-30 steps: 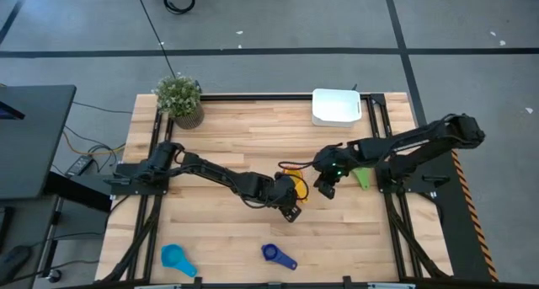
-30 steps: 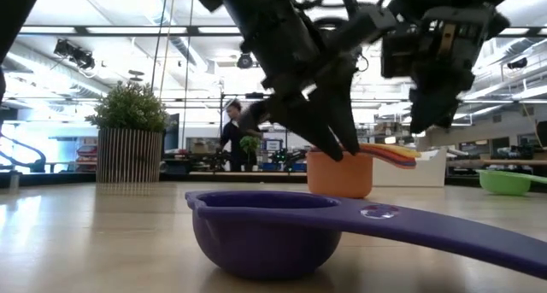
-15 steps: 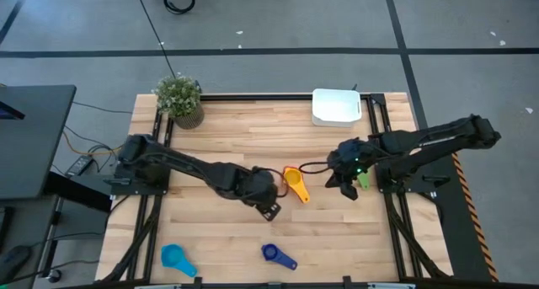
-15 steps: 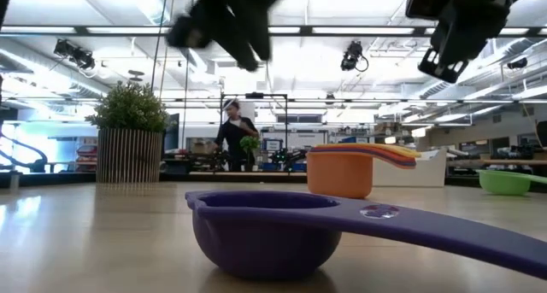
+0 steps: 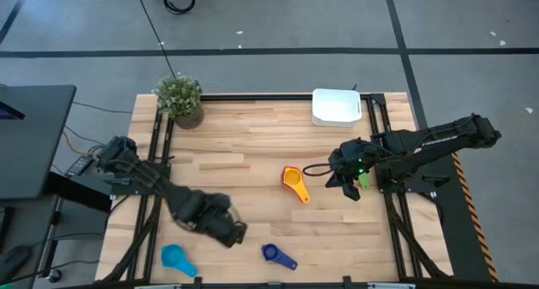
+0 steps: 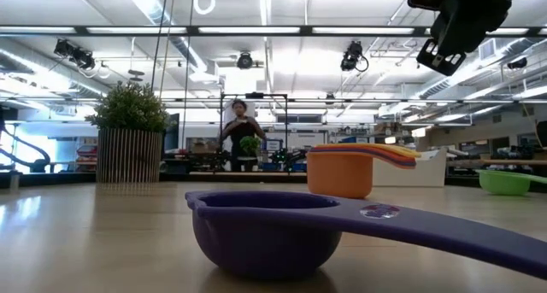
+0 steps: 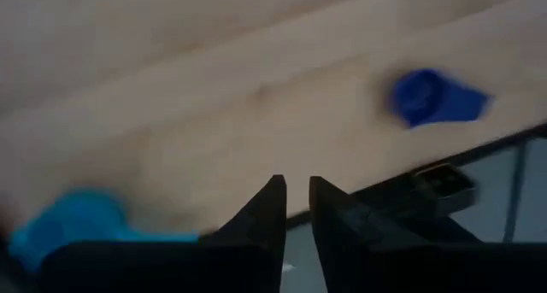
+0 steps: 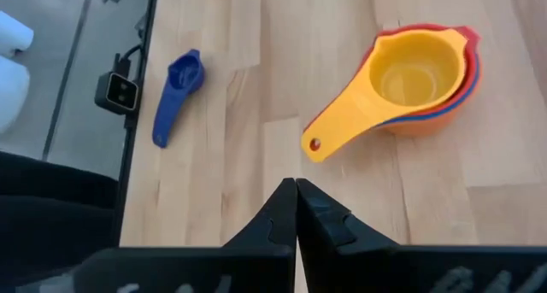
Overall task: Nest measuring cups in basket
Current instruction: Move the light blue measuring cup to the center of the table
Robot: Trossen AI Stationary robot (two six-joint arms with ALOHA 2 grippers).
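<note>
A pale wooden worktop (image 5: 253, 146) fills the middle of the high view, grey floor all round it. At its centre sits a nested stack of measuring cups (image 5: 294, 181), yellow on top of red, blue and orange, now standing free; a second ago both arms crowded over it. The left end effector (image 5: 234, 232) has swung away to the lower left of the frame, between the light blue cup (image 5: 174, 256) and the dark blue cup (image 5: 271, 254), fingers a narrow gap apart and empty. The right end effector (image 5: 350, 188) has pulled back right of the stack, shut on nothing, beside the green cup (image 5: 363, 179). The basket (image 5: 337, 107) at upper right holds no cups, so three cups and the transfer remain.
</note>
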